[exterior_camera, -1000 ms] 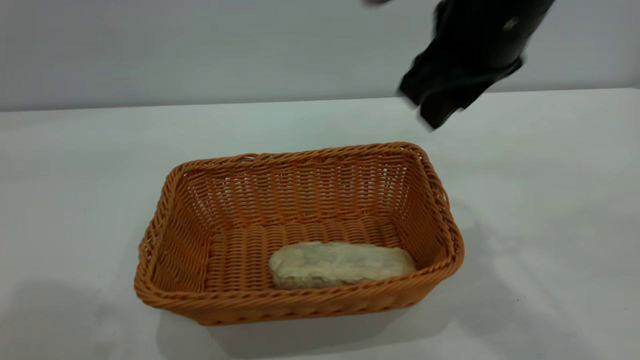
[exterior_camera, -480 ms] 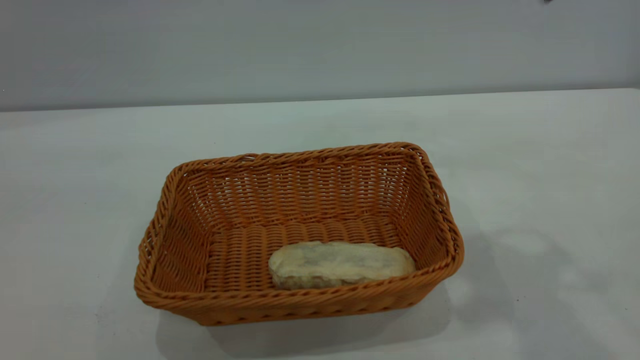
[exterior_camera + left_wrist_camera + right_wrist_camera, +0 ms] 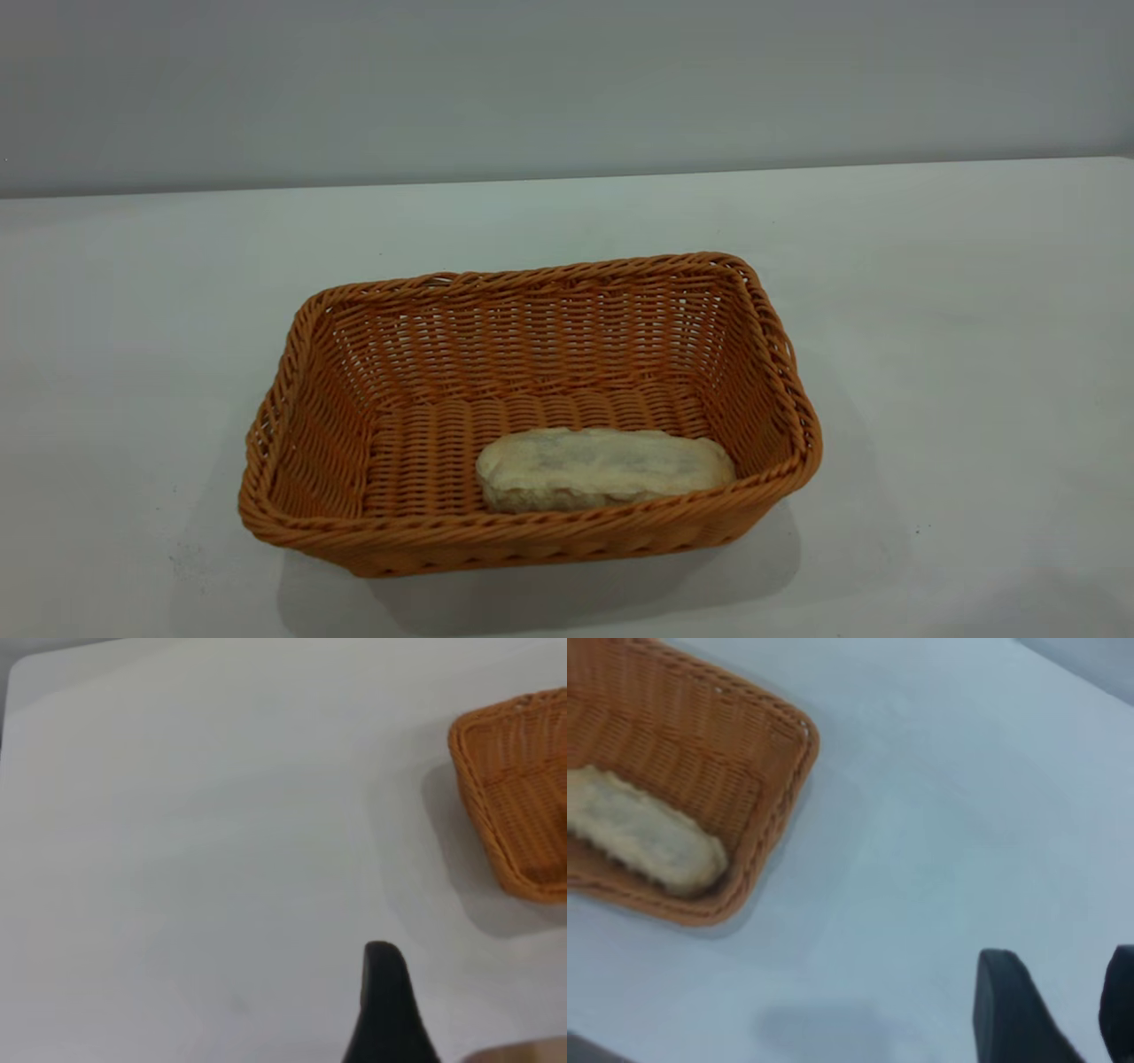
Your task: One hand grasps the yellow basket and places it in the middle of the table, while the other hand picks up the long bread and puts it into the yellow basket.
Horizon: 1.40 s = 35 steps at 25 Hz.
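The yellow basket (image 3: 532,532) stands in the middle of the table (image 3: 957,354). The long bread (image 3: 607,468) lies inside it, pale flat underside up, against the near wall towards the right end. Neither gripper shows in the exterior view. My right gripper (image 3: 1063,997) is half open and empty, above bare table, well clear of the basket (image 3: 775,797) and the bread (image 3: 642,833). My left gripper (image 3: 383,997) shows only in part, over bare table, far from the basket's end (image 3: 496,815). Nothing touches the basket or the bread.
White tabletop lies on all sides of the basket. The table's far edge meets a grey wall (image 3: 567,80). A table corner shows in the left wrist view (image 3: 18,673).
The right arm, which hung above the basket's far right corner one second ago, has risen out of the exterior view. The basket and bread have not moved.
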### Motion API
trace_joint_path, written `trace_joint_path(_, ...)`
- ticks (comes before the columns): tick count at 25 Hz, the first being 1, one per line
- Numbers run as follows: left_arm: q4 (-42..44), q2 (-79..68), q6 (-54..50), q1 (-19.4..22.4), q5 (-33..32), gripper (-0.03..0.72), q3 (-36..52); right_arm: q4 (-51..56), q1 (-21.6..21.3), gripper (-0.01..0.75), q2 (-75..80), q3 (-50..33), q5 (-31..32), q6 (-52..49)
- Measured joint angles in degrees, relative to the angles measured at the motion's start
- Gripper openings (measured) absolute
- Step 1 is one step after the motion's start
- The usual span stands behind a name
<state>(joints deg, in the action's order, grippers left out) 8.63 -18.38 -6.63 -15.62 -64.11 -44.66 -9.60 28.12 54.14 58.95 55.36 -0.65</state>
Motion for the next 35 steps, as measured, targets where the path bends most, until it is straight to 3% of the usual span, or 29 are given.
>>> trace_joint_path(8,-5.4,10.5,4.7,0.0,-2.7,0.561,0.9,9.2,0.0,0.291,-20.4,-6.7,3.6,5.5)
trace_joint_path(16,-8.3,18.2,6.6,0.0,-2.6,0.561,8.4,16.7,0.0,0.291,-34.2,-10.4,11.3,12.9)
trace_joint_path(35,-8.6,19.7,7.0,0.0,-1.5,0.561,16.6,16.9,0.0,0.291,-45.0,-20.3,15.4,13.6)
